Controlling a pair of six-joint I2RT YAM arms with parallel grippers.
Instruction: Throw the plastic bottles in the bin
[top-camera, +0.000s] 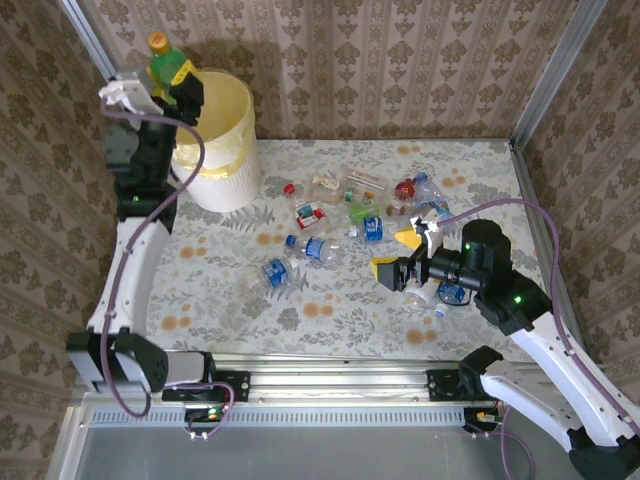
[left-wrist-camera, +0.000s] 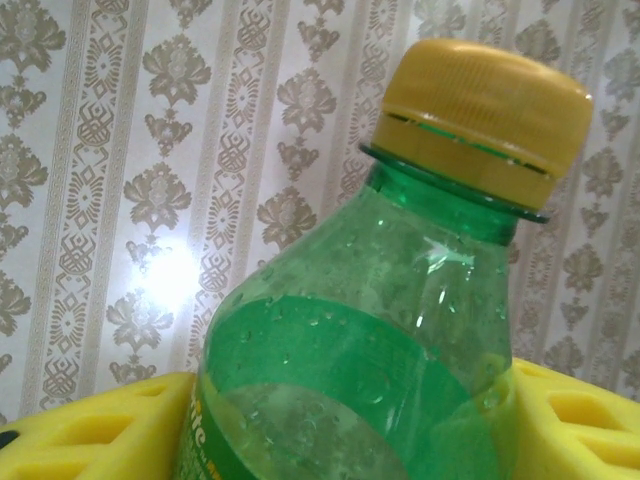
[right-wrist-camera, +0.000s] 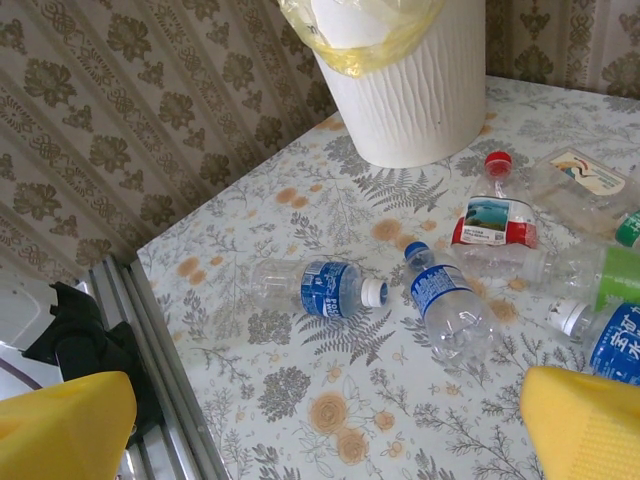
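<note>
My left gripper (top-camera: 166, 76) is raised at the far left, beside the rim of the tall pale-yellow bin (top-camera: 222, 150), and is shut on a green bottle (top-camera: 163, 64). In the left wrist view the green bottle (left-wrist-camera: 380, 320) with its yellow cap (left-wrist-camera: 480, 100) stands upright between the yellow fingers (left-wrist-camera: 90, 430). My right gripper (top-camera: 397, 254) hangs open over the table's middle, nothing between its yellow fingers (right-wrist-camera: 585, 420). Below it lie a blue-labelled bottle with a white cap (right-wrist-camera: 320, 288), a blue-capped one (right-wrist-camera: 445, 300) and a red-labelled one (right-wrist-camera: 492, 212). The bin (right-wrist-camera: 405, 90) stands beyond them.
Several more crushed bottles (top-camera: 370, 205) are scattered across the flowered tabletop between the bin and the right arm. Patterned walls close the back and both sides. An aluminium rail (top-camera: 330, 375) runs along the near edge; the rail (right-wrist-camera: 150, 370) also shows at the left of the right wrist view.
</note>
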